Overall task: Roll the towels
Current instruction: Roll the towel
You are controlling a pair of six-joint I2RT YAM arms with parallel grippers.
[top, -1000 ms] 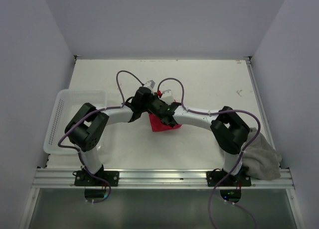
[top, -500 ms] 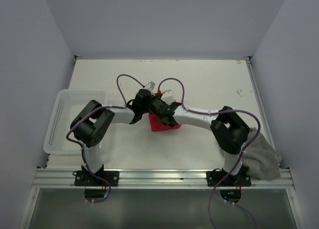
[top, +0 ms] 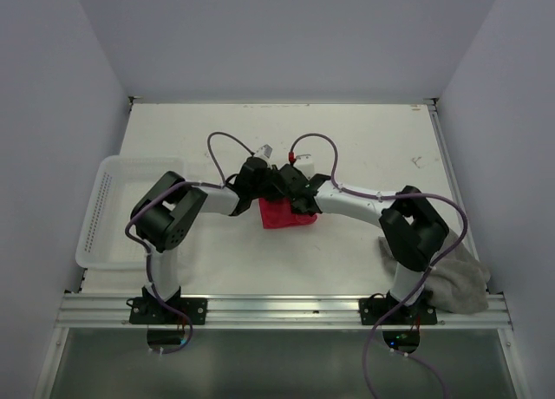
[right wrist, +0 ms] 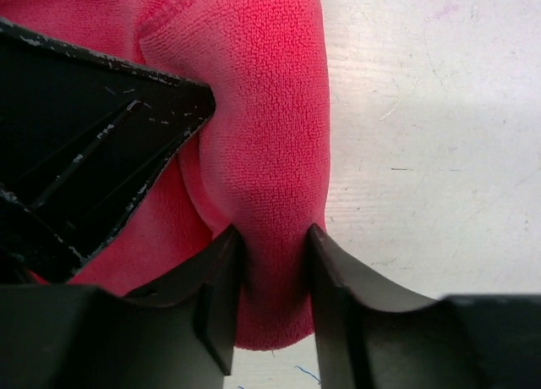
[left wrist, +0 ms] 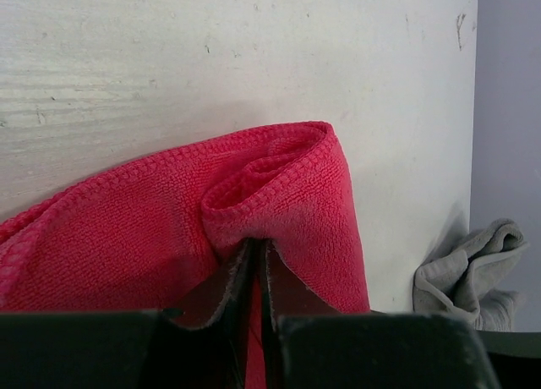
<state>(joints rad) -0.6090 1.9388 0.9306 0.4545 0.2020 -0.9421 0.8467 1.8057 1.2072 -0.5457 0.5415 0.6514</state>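
The pink-red towel lies bunched at the table's centre, with both grippers meeting over its far edge. My left gripper is shut on a thin layer of this towel, and a rolled fold curls over its fingertips. My right gripper straddles a thick fold of the same towel; the cloth fills the gap and touches both fingers. The left gripper's black body shows beside it. The grey towel lies crumpled at the table's near right edge, by the right arm's base.
A white perforated basket stands at the left edge, close to the left arm's elbow. Side walls close the table in left and right. A metal rail runs along the near edge.
My right jaws have widened a little around the fold while the left jaws have closed tighter. Both elbows have shifted rightward, and the towel lies much as before under the grippers.
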